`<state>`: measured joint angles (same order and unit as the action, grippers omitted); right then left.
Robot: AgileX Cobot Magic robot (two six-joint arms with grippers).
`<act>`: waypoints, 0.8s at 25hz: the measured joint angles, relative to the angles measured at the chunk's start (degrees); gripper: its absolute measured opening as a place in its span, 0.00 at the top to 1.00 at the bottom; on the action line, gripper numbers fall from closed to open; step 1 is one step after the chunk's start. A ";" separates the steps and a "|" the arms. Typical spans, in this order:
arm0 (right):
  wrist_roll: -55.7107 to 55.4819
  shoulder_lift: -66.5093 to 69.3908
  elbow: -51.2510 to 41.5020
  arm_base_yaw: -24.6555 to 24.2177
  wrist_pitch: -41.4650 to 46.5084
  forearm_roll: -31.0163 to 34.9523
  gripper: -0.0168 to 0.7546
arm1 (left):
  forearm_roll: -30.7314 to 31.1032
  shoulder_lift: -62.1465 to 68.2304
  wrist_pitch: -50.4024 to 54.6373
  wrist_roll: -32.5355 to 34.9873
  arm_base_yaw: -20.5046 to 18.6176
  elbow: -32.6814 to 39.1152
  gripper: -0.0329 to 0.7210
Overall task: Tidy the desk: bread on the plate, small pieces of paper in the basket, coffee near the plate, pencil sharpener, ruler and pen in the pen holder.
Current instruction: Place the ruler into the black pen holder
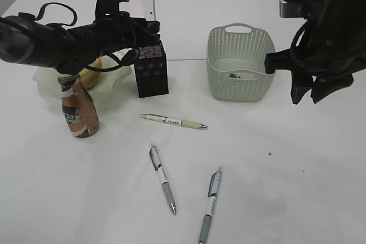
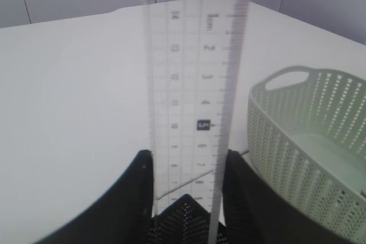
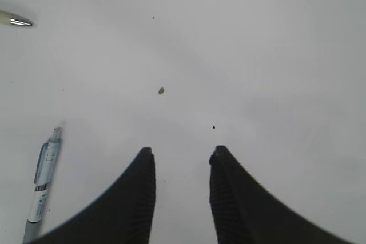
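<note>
My left gripper [image 1: 147,30] is shut on the translucent ruler [image 2: 194,84], holding it upright by its edges just above the black mesh pen holder [image 1: 152,72]. The ruler's lower end meets the holder's top corner [image 2: 186,221]. The bread [image 1: 91,76] lies on the pale green plate [image 1: 43,84], and the coffee [image 1: 80,112] stands just in front of the plate. Small bits lie on the floor of the basket [image 1: 240,64]. Three pens lie on the desk: a cream one [image 1: 174,121], a grey one [image 1: 163,178] and a blue one [image 1: 210,204]. My right gripper [image 3: 182,152] hangs open and empty over bare desk to the right of the basket. The pencil sharpener is out of view.
A tiny dark speck [image 1: 269,154] lies on the desk to the right of the pens, also seen ahead of my right gripper's fingertips [image 3: 161,90]. In the right wrist view the blue pen [image 3: 43,181] lies to the left. The basket [image 2: 309,141] sits close to the right of the pen holder.
</note>
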<state>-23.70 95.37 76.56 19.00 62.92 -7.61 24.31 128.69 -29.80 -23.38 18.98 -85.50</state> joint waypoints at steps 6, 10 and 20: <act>0.00 0.00 0.00 0.00 -0.14 0.00 0.67 | 0.00 0.00 0.00 0.00 0.00 0.00 0.61; 0.00 0.00 0.00 0.00 -0.18 0.00 0.67 | 0.00 0.00 0.00 0.00 0.00 0.00 0.58; 0.00 0.00 0.00 0.00 -0.66 0.00 0.67 | 0.00 0.00 0.10 0.00 0.00 0.00 0.52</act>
<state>-23.70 95.37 76.56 19.00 62.26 -7.61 24.31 128.69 -29.69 -23.38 18.98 -85.50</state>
